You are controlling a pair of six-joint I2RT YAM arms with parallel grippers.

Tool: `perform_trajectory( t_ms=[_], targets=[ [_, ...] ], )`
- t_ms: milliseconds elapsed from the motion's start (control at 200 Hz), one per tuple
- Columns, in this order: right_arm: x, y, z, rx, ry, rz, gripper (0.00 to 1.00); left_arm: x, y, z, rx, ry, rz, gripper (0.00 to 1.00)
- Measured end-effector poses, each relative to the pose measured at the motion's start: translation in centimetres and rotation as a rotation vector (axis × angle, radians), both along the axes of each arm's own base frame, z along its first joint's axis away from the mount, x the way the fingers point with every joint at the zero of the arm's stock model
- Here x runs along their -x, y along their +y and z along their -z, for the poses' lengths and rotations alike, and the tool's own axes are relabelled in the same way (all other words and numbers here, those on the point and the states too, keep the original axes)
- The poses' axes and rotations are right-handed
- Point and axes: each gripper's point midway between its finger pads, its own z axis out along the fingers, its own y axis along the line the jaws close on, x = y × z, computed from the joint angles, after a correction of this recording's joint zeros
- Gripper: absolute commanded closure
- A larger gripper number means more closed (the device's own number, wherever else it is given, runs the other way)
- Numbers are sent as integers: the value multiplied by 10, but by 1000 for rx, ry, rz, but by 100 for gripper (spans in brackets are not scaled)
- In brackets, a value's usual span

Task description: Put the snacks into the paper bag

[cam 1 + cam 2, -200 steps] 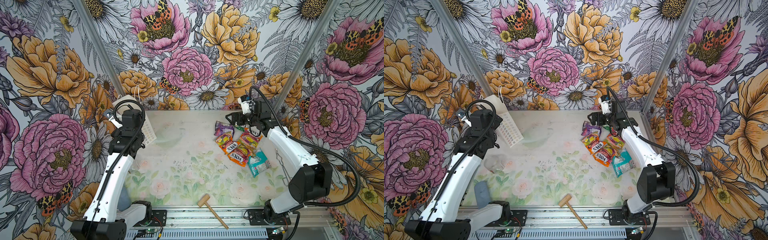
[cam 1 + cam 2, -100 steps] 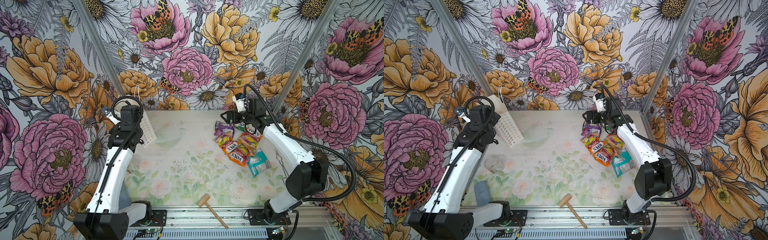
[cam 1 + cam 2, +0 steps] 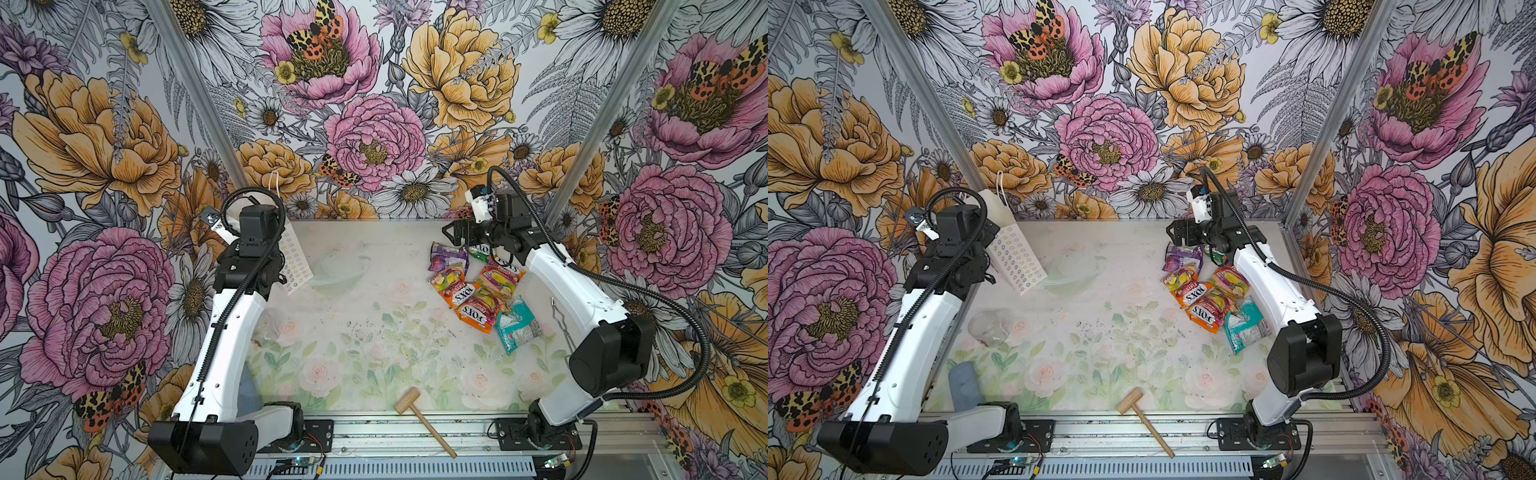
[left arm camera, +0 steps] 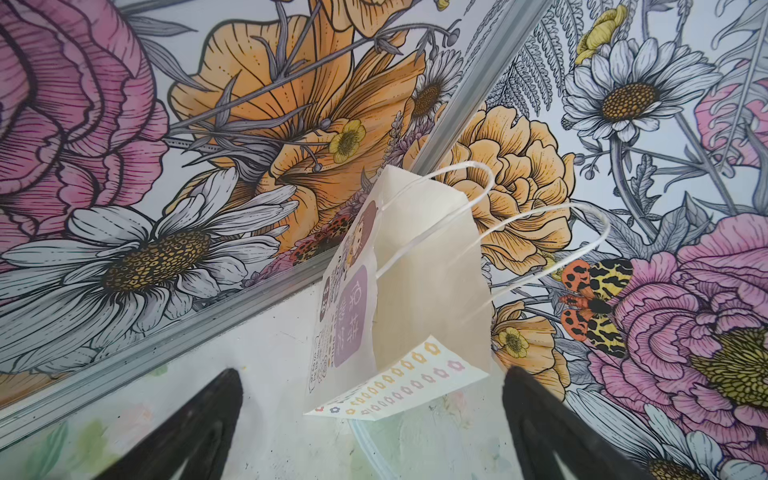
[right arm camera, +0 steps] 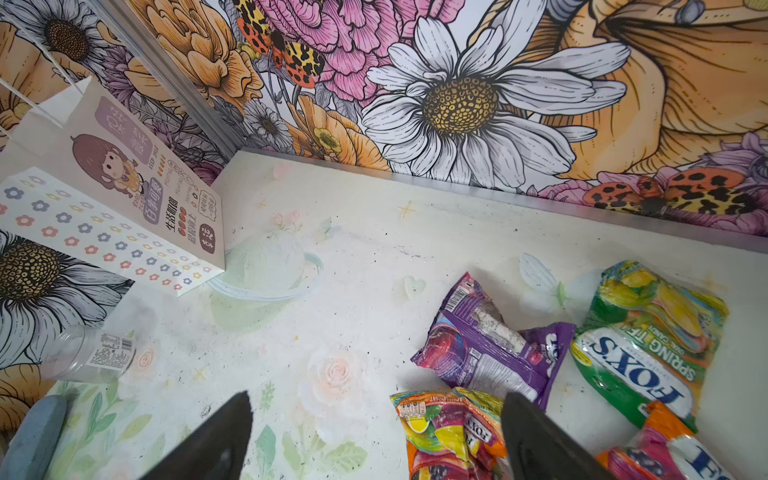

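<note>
The paper bag [image 3: 296, 262] [image 3: 1017, 259] [image 4: 424, 282] [image 5: 108, 199] stands at the back left, white with cord handles and rows of small flowers. My left gripper [image 4: 374, 370] faces it, open and holding nothing; in both top views the wrist hides its fingers. The snacks lie in a heap at the back right: a purple packet [image 3: 446, 255] [image 5: 486, 353], a green one [image 5: 640, 345], orange FOX'S packets [image 3: 459, 291] [image 3: 1192, 293] [image 5: 453, 428] and a teal one [image 3: 517, 326]. My right gripper [image 3: 451, 235] [image 3: 1177, 232] [image 5: 377, 395] hovers open at the heap's far edge, above the purple packet.
A wooden mallet [image 3: 419, 417] lies at the front edge. Near the left arm are a clear plastic jar [image 3: 988, 328] [image 5: 89, 353] lying on its side and a grey-blue block [image 3: 965, 384]. A thin wire tool [image 3: 559, 316] lies beside the right arm. Flowered walls close in three sides.
My right gripper has shifted a little to the left along the back of the heap. The left wrist has drawn slightly back toward the bag. Both stay open.
</note>
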Motion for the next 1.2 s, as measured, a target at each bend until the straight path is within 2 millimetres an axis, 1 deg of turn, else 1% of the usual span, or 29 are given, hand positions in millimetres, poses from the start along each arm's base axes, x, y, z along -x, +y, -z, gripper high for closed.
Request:
perform_trajectory(
  t_ms=[190, 325, 495, 645, 786, 881, 966, 1076, 1201],
  targets=[
    [1, -1, 2, 7, 6, 2, 5, 2, 1, -2, 0, 7, -2, 1],
    [2, -2, 4, 15, 12, 4, 5, 6, 8, -5, 0, 9, -23, 1],
    [2, -3, 6, 22, 19, 6, 5, 12, 19, -1, 5, 37, -50, 1],
    [3, -3, 7, 29, 23, 2, 5, 11, 25, 4, 15, 64, -60, 1],
    [3, -4, 11, 42, 25, -1, 5, 6, 28, 12, 23, 95, -59, 1],
    [2, -5, 18, 57, 39, -3, 4, 1, 28, 17, 32, 115, -53, 1],
    [2, -5, 23, 65, 51, -5, 4, -6, 29, 20, 40, 126, -47, 1],
    [2, -6, 24, 81, 49, -8, 4, -15, 28, 24, 46, 140, -40, 1],
    [3, -8, 30, 95, 54, -8, 4, -21, 27, 25, 51, 147, -32, 1]
  ],
)
